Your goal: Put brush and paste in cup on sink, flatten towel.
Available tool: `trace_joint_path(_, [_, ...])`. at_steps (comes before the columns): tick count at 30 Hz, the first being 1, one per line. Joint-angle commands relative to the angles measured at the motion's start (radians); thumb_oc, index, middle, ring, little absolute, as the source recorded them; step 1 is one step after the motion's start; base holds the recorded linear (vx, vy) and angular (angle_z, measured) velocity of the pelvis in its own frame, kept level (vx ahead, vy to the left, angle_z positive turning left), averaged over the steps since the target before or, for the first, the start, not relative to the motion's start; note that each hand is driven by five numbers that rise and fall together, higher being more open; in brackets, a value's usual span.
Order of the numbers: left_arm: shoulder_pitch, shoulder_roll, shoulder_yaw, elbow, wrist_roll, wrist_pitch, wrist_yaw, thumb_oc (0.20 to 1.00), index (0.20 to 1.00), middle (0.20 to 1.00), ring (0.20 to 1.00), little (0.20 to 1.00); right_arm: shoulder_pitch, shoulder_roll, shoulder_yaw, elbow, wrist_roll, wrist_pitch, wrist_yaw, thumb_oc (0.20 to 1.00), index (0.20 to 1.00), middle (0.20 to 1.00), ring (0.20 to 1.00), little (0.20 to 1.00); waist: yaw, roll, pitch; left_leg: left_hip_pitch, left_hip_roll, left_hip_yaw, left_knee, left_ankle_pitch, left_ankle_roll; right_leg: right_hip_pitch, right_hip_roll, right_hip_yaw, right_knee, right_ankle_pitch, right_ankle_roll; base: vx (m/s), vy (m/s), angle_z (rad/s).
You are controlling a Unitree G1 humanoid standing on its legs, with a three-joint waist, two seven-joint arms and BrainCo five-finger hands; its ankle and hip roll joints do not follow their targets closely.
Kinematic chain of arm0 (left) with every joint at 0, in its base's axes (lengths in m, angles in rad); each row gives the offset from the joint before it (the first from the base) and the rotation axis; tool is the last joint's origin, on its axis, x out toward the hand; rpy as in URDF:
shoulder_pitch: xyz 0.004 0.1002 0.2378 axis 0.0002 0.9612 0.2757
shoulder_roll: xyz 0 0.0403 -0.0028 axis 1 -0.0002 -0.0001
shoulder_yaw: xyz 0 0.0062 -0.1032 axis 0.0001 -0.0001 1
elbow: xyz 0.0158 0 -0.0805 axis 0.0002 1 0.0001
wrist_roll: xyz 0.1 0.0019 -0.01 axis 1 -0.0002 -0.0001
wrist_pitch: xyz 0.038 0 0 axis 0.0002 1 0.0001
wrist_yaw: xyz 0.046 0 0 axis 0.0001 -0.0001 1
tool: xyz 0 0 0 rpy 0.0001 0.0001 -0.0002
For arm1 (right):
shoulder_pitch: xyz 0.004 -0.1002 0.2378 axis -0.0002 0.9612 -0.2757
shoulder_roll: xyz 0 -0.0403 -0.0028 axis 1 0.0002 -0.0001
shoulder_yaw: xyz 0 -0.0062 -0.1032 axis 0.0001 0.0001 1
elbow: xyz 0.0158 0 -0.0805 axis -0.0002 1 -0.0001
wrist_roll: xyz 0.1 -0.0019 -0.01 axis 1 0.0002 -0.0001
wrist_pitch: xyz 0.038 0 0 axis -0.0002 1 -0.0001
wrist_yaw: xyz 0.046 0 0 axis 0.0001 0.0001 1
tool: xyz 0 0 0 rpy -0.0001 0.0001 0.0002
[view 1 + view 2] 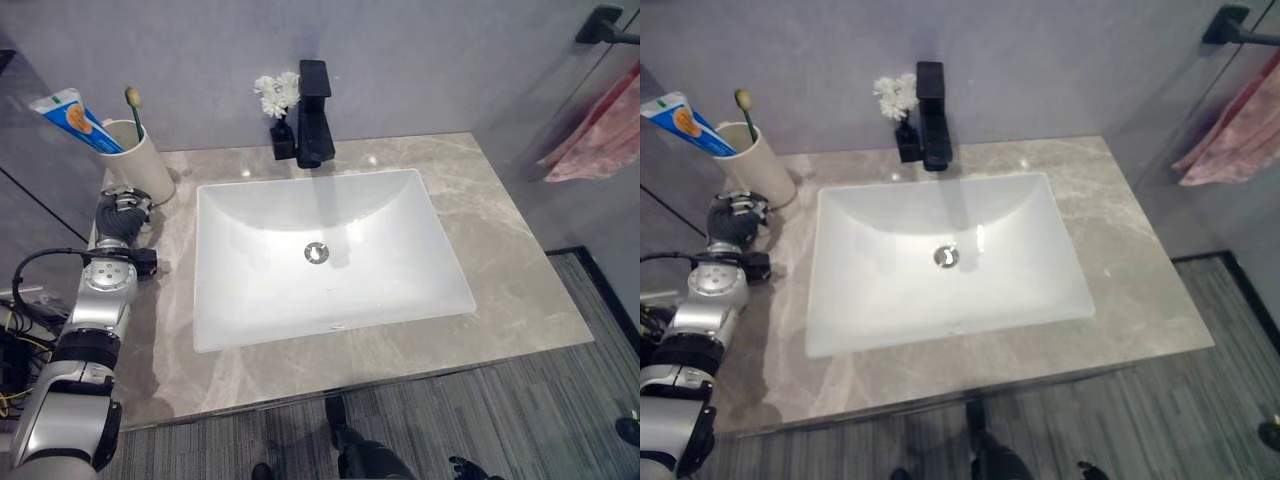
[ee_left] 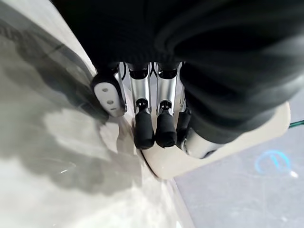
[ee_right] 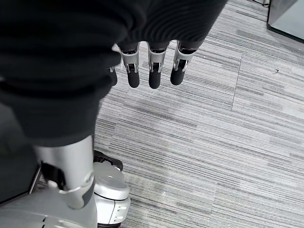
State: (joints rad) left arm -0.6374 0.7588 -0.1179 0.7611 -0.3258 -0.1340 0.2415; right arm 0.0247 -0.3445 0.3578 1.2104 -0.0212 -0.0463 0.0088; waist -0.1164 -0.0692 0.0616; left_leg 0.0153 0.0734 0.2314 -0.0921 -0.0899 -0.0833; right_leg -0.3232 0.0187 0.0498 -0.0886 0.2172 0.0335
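A cream cup stands at the counter's far left corner, against the wall. A blue and white toothpaste tube and a toothbrush stick up out of it. My left hand rests on the counter just in front of the cup, empty. In its wrist view the relaxed fingers end right at the cup's base. A pink towel hangs bunched from a black bar on the right wall. My right hand hangs over the floor, fingers straight, holding nothing.
A white rectangular sink sits in the middle of the grey marble counter. A black faucet and a small black vase of white flowers stand behind it. Striped grey floor lies below.
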Motion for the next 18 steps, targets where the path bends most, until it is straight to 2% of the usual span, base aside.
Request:
trace_joint_path(1, [-0.043, 0.051, -0.034, 0.107, 0.009, 0.011, 0.010, 0.200, 0.200, 0.200, 0.200, 0.200, -0.032, -0.023, 0.038, 0.004, 0.012, -0.007, 0.009, 1.000, 1.000, 1.000, 1.000, 1.000, -0.022, 0.006, 0.037, -0.030, 0.014, -0.012, 0.005, 0.080, -0.007, 0.113, -0.002, 0.004, 0.011, -0.097, 0.065, 0.01, -0.010, -0.11])
trace_joint_path(6, [-0.097, 0.076, -0.057, 0.180, 0.013, 0.013, 0.021, 0.200, 0.200, 0.200, 0.200, 0.200, -0.023, -0.023, 0.050, 0.013, 0.009, -0.011, 0.009, 1.000, 1.000, 1.000, 1.000, 1.000, -0.032, 0.000, 0.029, -0.025, 0.020, 0.003, 0.005, 0.076, -0.013, 0.108, 0.003, 0.012, 0.008, -0.095, 0.066, 0.03, -0.013, -0.15])
trace_joint_path(18, [-0.035, 0.074, 0.006, 0.128, 0.060, 0.003, 0.078, 0.200, 0.200, 0.200, 0.200, 0.200, -0.016, -0.016, 0.046, 0.004, 0.017, -0.023, 0.005, 1.000, 1.000, 1.000, 1.000, 1.000, -0.026, 0.013, 0.022, -0.014, 0.013, -0.003, 0.005, 0.068, -0.013, 0.118, -0.002, 0.008, 0.002, -0.099, 0.067, 0.02, -0.001, -0.01])
